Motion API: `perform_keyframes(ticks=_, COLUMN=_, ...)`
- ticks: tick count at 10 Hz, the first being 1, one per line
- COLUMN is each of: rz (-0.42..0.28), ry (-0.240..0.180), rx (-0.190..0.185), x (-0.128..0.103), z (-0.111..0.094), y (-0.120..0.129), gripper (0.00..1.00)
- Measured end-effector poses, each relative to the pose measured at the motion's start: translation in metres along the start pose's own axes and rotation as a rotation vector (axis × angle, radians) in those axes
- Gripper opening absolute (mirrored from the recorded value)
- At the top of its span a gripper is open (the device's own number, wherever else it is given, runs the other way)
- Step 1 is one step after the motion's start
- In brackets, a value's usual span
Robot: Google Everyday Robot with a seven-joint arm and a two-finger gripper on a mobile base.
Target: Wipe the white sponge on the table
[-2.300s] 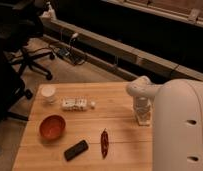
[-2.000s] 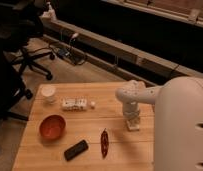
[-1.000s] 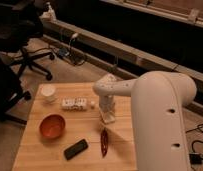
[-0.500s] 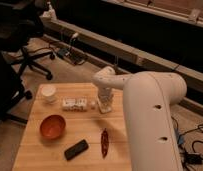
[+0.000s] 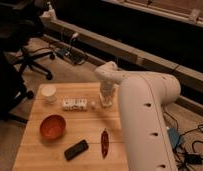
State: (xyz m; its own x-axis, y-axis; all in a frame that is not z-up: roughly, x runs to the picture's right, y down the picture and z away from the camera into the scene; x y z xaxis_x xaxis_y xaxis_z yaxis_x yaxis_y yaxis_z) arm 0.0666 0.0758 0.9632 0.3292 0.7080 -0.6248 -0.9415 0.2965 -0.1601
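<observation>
Reaching down at the far side of the table [image 5: 30, 150], the gripper [image 5: 105, 101] hangs wrist-vertical, pressing something pale to the wood, likely the white sponge [image 5: 106, 103]; grip state cannot be told. Step judged: mid-wipe. Next move needs steady downward pressure on a sideways drag. Just left of the claw lies a white pack [image 5: 75, 104]; nearer-left a red bowl [image 5: 53, 126]; nearer, a red chili [image 5: 104, 143].
</observation>
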Motion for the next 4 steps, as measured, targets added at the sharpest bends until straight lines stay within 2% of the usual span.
perform_keyframes(ticks=3, rz=0.069, ry=0.006, rx=-0.016, x=-0.005, z=-0.002, y=-0.027, gripper=0.18)
perform_keyframes(ticks=4, rz=0.094, ry=0.007, rx=-0.037, x=-0.005, z=-0.004, y=-0.035, gripper=0.18)
